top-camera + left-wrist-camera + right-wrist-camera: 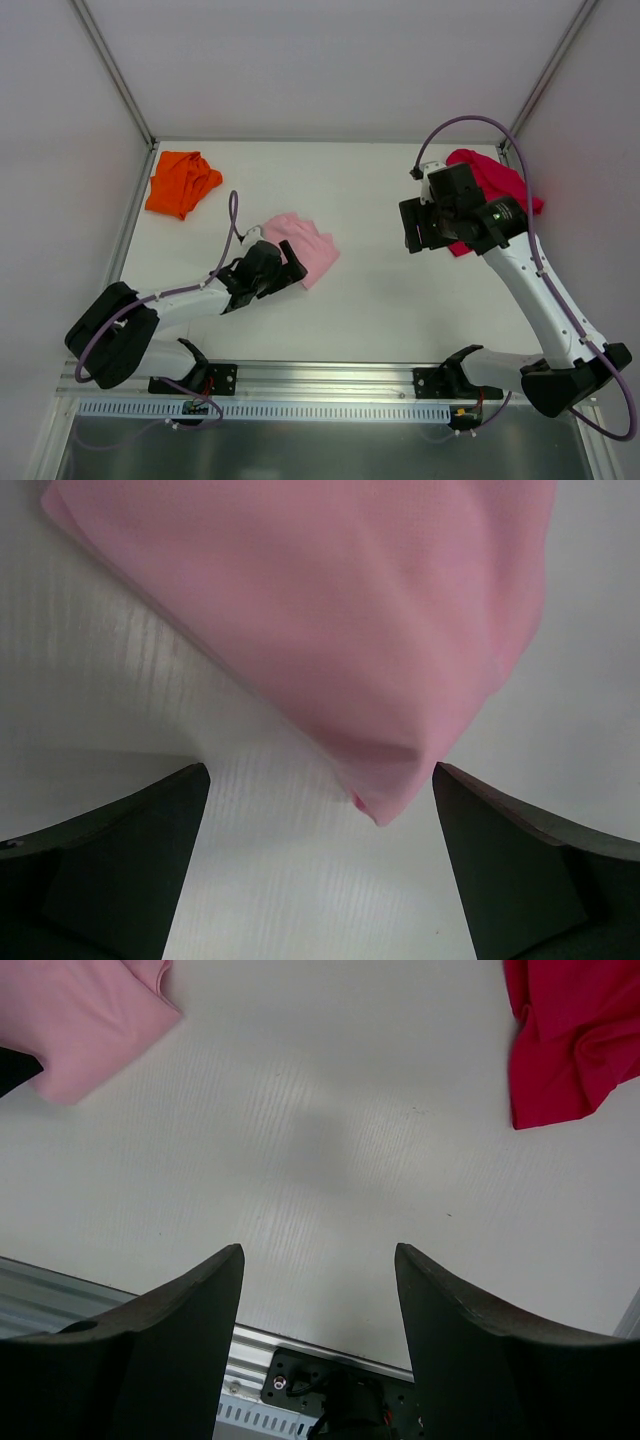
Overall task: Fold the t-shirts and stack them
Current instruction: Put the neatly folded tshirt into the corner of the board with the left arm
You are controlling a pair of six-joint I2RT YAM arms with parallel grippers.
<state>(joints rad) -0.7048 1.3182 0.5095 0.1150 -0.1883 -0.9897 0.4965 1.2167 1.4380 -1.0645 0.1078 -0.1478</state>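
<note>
**Pink tee** (303, 245): Light pink, thin, soft cloth, bunched into a rough wedge. It lies left of the table's middle. One pointed corner faces the near edge. The surface is smooth, with a few shallow creases.

**Orange tee** (182, 182): Bright orange, crumpled in a loose heap. It sits at the far left corner, close to the side wall and well apart from the pink tee.

**Red tee** (497, 178): Crimson, rumpled, with folds piled on each other. It lies at the far right. From above, the right arm covers part of it.

**Left gripper** (292, 268): Two dark, matte fingers, spread wide. It is low over the table at the pink tee's near side. In its wrist view the tee's corner sits in the gap ahead of the fingers, and neither finger pinches it. Whether they touch the cloth I cannot tell.

**Right gripper** (418, 228): Its fingers are apart with nothing between them. It is held above the table just beside the red tee, pointing back toward the near edge.

**Table** (380, 300): White, with fine ribbing. Bare surface separates the three tees.

**Walls** (330, 70): Plain white panels on three sides.

**Rail** (330, 375): Aluminium, along the near edge, carrying both arm bases.

**Cable** (470, 120): Purple, looped high over the right arm. A matching one trails along the left arm.
</note>
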